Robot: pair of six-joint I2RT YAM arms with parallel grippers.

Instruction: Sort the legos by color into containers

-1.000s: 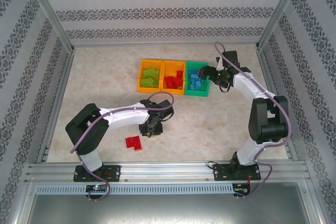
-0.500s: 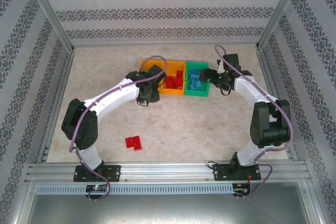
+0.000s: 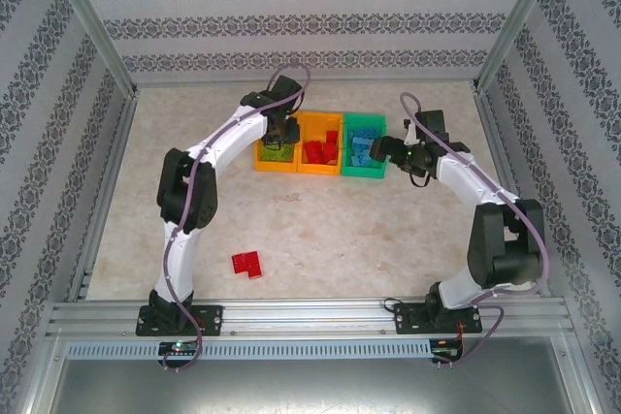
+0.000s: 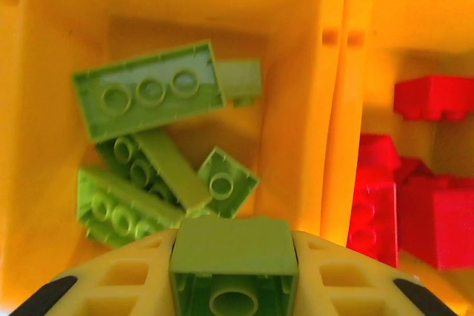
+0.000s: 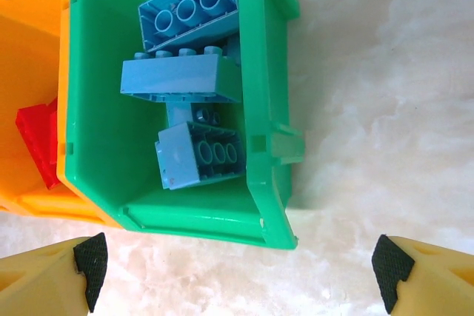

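My left gripper (image 3: 280, 132) hangs over the left orange bin (image 3: 277, 169), shut on a lime green lego (image 4: 233, 257) held between its yellow fingers (image 4: 126, 271). Several lime legos (image 4: 148, 90) lie in that bin below. The middle orange bin (image 3: 318, 171) holds red legos (image 4: 433, 212). The green bin (image 5: 263, 72) holds several blue legos (image 5: 185, 79). My right gripper (image 5: 237, 268) stands open over the bare table just off the green bin's near right corner, nothing between its fingertips (image 5: 89, 260). A red lego cluster (image 3: 247, 265) lies on the table near the left arm's base.
The three bins stand joined in a row at the middle back of the marbled table (image 3: 388, 230). Patterned walls and metal frame rails (image 3: 107, 55) enclose the workspace on the left, back and right.
My left arm has swung from near the red cluster at the front up to the left orange bin, carrying the lime lego. My right gripper has shifted slightly beside the green bin.
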